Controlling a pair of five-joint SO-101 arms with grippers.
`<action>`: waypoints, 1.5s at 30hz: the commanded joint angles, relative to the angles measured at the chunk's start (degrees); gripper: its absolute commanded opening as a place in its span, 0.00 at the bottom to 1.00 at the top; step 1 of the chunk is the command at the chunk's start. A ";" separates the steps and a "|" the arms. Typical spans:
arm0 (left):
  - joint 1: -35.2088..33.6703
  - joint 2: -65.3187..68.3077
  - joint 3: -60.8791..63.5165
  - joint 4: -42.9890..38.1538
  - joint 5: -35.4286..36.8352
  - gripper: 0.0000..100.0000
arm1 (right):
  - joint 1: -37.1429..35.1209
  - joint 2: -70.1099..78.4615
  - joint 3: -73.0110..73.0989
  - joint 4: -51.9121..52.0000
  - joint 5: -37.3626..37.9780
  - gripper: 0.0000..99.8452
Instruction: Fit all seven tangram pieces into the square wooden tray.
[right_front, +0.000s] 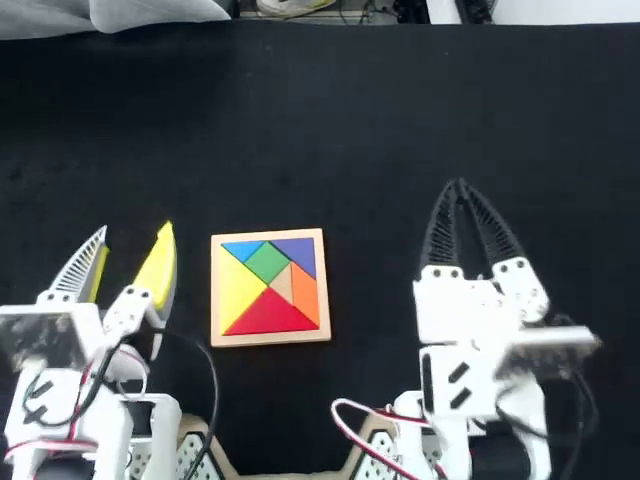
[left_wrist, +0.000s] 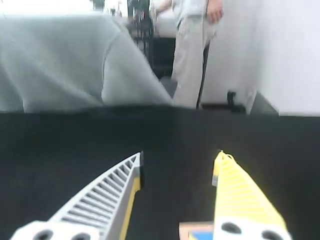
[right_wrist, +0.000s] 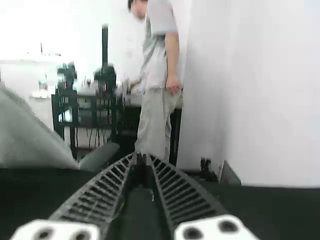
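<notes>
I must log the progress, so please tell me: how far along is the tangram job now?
Done: the wooden tray looks full, seven coloured pieces covering its square. In hand: nothing; the left arm's jaws stand open, the right arm's shut, both empty beside the tray. Left: apparently nothing.

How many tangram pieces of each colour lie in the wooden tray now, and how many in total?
light blue piece: 1
dark blue piece: 1
green piece: 1
yellow piece: 1
red piece: 1
orange piece: 1
tan piece: 1, unless it is bare wood
Total: 7 in the wooden tray, or 6 if the tan patch is a gap.
</notes>
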 joint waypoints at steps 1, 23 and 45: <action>0.75 -0.26 10.15 0.35 0.35 0.24 | 0.18 -2.86 2.68 0.79 0.18 0.01; -11.21 -0.26 41.10 1.58 0.44 0.24 | 5.36 -4.88 33.10 12.31 0.18 0.02; -4.97 -0.26 40.92 7.74 0.70 0.24 | 1.67 -4.88 33.45 31.30 0.62 0.01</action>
